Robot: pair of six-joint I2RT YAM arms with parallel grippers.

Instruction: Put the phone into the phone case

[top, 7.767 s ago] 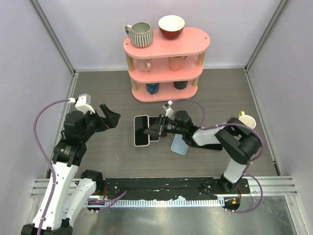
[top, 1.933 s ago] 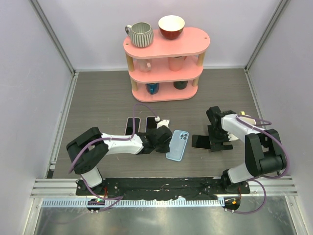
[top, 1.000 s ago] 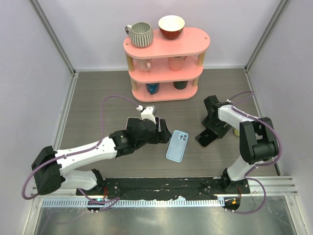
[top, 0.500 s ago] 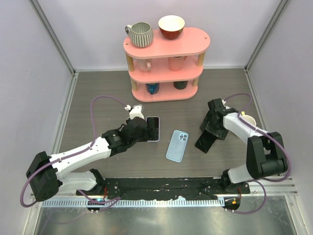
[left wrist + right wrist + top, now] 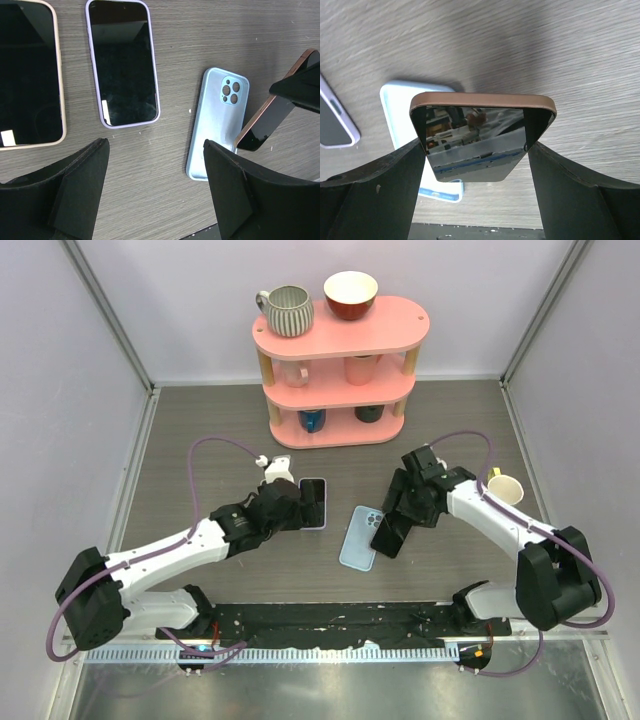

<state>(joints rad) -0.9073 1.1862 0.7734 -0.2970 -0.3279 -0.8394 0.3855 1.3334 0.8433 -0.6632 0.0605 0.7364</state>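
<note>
The right claw [image 5: 476,165] has its two fingers spread wide and clamped on the long edges of the phone [image 5: 388,534], a copper-rimmed handset held tilted with its dark screen showing. Its low end hangs just beside the right edge of the pale blue phone case [image 5: 217,130], which lies flat on the surface [image 5: 200,440], camera cutout at the far end. The left claw [image 5: 157,190] gapes wide, gripping nothing, over a purple-cased phone [image 5: 122,62].

the right gripper [image 5: 398,517] has carried the tilted copper-edged phone [image 5: 387,538] left to the light blue phone case [image 5: 352,546]; the left gripper [image 5: 297,510] drew back to the lilac phone [image 5: 314,504].
</note>
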